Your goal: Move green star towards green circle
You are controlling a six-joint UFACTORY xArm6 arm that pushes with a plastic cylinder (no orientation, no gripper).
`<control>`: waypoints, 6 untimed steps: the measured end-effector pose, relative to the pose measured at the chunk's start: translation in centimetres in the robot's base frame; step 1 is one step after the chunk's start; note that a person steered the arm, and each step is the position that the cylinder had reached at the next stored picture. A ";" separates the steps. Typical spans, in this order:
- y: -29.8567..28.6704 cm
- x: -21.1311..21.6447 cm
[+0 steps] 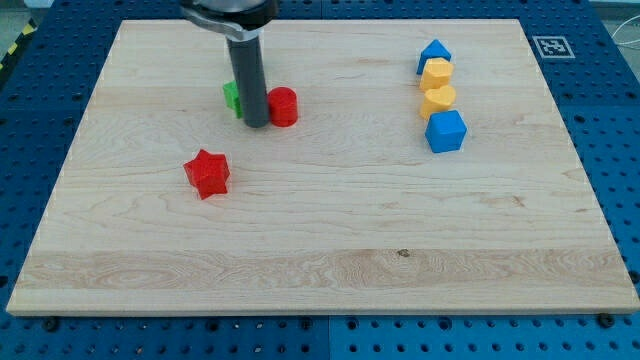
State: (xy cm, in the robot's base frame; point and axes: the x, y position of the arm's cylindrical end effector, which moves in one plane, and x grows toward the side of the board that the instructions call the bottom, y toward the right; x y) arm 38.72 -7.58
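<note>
A green block (pixel 232 96) shows at the view's upper left of centre, mostly hidden behind my rod. Its shape cannot be made out, and only this one green piece is visible. My tip (pixel 256 124) rests on the board just right of and slightly below the green block, touching or nearly touching it. A red cylinder (pixel 285 106) stands right beside the rod on its right.
A red star (pixel 208 173) lies below and left of my tip. At the view's upper right stands a column: a small blue block (pixel 434 55), two yellow blocks (pixel 437 73) (pixel 438 99), and a larger blue block (pixel 446 131). The wooden board (pixel 320 250) lies on a blue perforated table.
</note>
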 end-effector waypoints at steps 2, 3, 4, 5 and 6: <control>2.8 -1.8; 1.3 -1.8; -0.5 -1.8; 0.5 -1.1; 0.5 2.0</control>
State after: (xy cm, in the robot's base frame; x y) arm 40.76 -7.05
